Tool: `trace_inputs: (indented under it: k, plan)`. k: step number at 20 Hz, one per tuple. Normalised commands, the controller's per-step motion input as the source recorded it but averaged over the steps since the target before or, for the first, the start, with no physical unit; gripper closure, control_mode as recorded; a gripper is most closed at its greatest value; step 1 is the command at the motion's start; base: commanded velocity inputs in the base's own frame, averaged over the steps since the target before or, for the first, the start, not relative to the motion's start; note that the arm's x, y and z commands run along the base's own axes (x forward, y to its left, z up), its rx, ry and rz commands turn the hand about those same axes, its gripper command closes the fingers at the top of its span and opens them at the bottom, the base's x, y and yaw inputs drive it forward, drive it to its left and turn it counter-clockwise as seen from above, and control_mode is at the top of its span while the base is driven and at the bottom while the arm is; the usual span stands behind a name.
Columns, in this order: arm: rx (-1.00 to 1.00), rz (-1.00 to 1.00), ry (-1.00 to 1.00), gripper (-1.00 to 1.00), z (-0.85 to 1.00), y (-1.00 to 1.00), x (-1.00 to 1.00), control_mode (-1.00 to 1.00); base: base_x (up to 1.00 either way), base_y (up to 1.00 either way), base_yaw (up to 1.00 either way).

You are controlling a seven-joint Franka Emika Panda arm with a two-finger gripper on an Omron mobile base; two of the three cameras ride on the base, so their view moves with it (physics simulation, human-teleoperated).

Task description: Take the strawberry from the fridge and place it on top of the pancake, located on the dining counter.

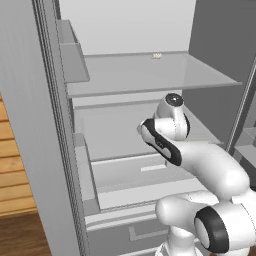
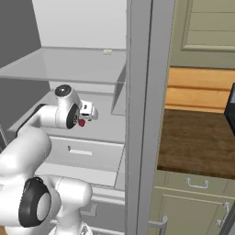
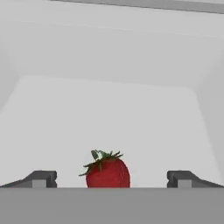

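Red strawberry (image 3: 107,173) sits on the fridge (image 1: 150,80) shelf between the wide-apart fingers (image 3: 41,179), unlabelled.

Strawberry (image 3: 107,171): lower part cut off at the bottom of the hand view; in the right base view only a small red fleck (image 2: 81,122) shows beside the wrist.
End effector (image 3: 112,179): only the two finger tips show, wide apart either side of the berry.
Small pale item (image 1: 156,56) on the upper fridge shelf (image 1: 150,75): too small to identify.
Dark object (image 2: 231,110): cut by the right edge, unidentifiable.
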Motion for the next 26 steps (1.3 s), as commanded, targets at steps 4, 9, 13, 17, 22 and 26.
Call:
trace_inputs:
  k: [4,9,13,17,22,26]
  plan:
    - [-0.01,0.0,0.02,-1.0,-0.37,0.0,0.38,-1.0,0.0,0.0,0.0]
    - [0.0,0.0,0.05,-1.0,-0.21,0.0,0.05,-1.0,0.0,0.0,0.0]
    - [0.0,0.0,0.04,-1.0,-0.05,0.0,-0.32,-1.0,0.0,0.0,0.0]
    - [0.0,0.0,0.07,-1.0,-0.08,0.0,-0.05,-1.0,0.0,0.0,0.0]
    - [0.0,0.0,0.09,-1.0,-0.09,0.01,0.28,-1.0,0.0,0.0,0.0]
    - [-0.01,-0.01,0.16,-1.0,-0.34,0.0,0.05,-1.0,0.0,0.0,0.0]
